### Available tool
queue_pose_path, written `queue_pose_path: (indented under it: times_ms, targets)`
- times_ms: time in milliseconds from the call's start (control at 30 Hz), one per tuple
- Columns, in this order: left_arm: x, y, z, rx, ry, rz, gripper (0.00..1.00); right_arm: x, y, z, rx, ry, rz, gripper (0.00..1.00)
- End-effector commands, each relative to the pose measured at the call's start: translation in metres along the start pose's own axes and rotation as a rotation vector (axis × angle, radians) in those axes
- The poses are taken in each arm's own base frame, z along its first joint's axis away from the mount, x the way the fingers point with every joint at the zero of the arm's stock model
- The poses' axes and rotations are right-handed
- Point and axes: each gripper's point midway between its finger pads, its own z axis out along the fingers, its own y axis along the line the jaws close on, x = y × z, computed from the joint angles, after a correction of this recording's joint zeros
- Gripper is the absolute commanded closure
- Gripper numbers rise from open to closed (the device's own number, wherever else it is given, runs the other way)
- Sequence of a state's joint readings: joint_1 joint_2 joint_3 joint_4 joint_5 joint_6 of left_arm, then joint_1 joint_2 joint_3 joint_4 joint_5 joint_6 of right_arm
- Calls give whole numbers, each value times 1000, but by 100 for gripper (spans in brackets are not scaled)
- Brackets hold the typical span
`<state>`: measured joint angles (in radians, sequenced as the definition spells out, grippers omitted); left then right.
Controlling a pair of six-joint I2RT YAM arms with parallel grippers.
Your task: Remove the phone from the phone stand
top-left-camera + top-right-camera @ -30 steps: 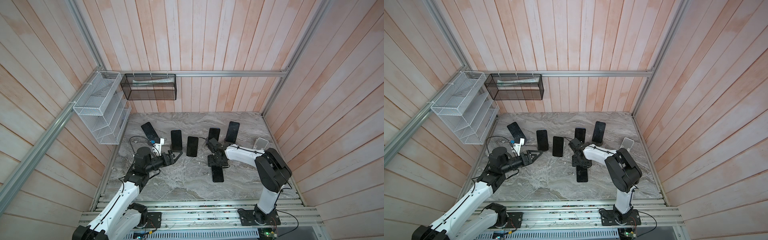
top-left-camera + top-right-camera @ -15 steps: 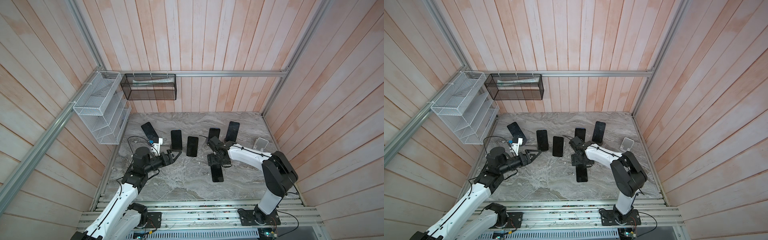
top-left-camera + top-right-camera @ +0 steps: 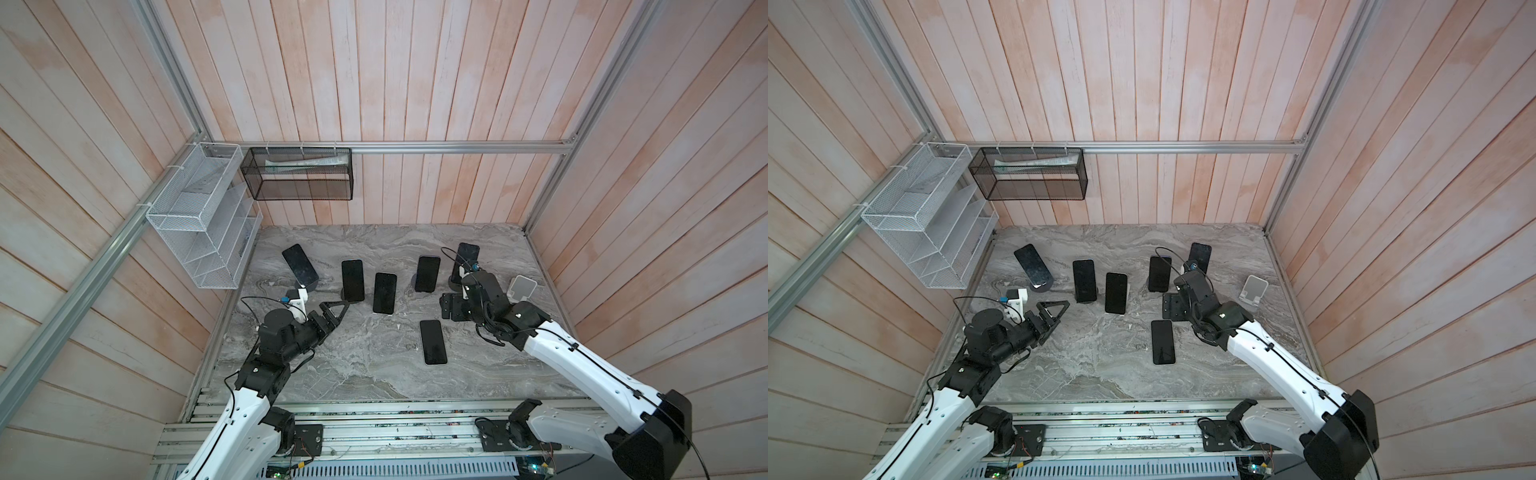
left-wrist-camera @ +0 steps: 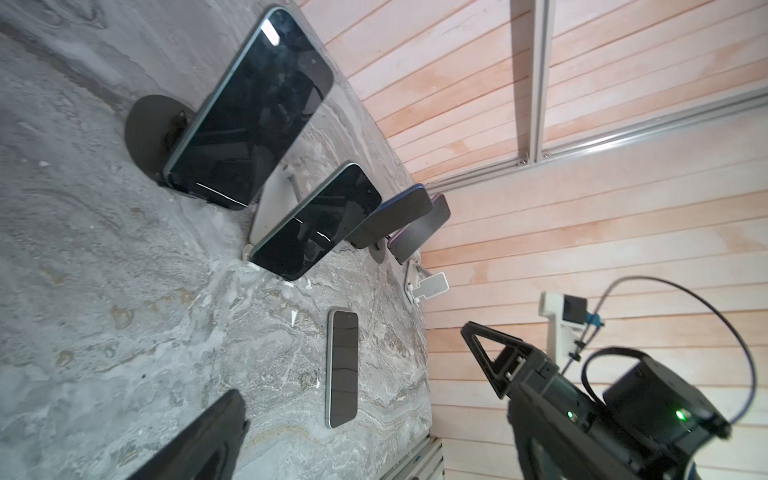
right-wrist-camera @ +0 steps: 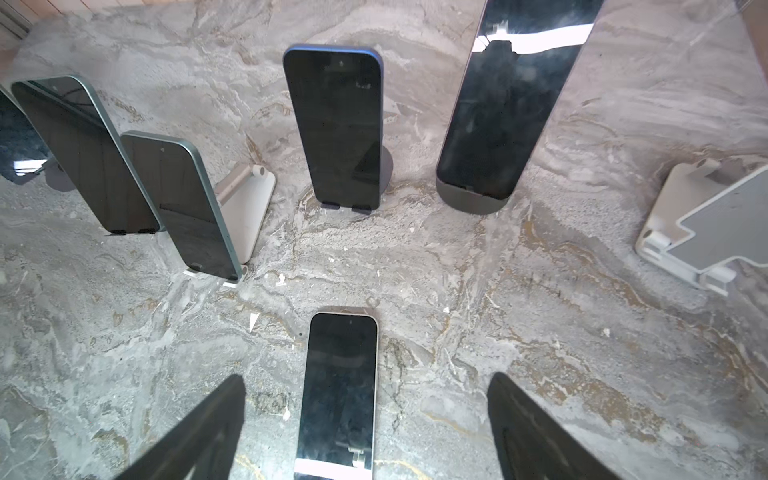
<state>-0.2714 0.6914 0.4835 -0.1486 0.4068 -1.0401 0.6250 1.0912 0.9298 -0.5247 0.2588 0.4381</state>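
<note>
The white-edged black phone (image 3: 432,342) is the closest thing to you. It's lying flat, screen up, on the grey marble tabletop (image 3: 365,374), on no stand, and nothing's touching it.

Your right gripper (image 3: 452,306) hangs just beyond that phone and a touch to its right. Its fingers (image 5: 216,415) are spread wide and empty, and in the right wrist view the phone shows on the tabletop under the gap. Your left gripper (image 3: 332,311) is well off to the flat phone's left, fingers also wide apart, holding nothing.

Farther back from the flat phone, five dark phones are propped on stands. The leftmost one (image 3: 300,264) leans at an angle, and the rightmost one (image 3: 466,262) is partly hidden behind your right arm. The empty white phone stand (image 3: 521,287) sits beyond the flat phone and off to its right.

Past all that, a white wire rack (image 3: 199,216) and a black mesh basket (image 3: 301,174) hang on the wood-plank wall (image 3: 415,83).
</note>
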Motion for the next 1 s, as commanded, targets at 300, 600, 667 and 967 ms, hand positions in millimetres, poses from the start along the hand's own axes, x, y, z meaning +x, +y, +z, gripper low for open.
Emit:
queue_pose_path:
  times_ms: [300,600,667,967]
  targets:
    - [-79,-50,-21,-105,-284,197,0,-67,-29,-34,-48,-474,21,12]
    - [-114,-38,-48,-63,-540,169,9,-56,-30,-22,-116,-406,62,25]
    - [-113,-35,-54,-45,-575,158,9,-60,-36,-22,-161,-352,140,27]
    - [-95,-38,-69,63,-579,143,7,-42,-91,-16,125,-141,318,22]
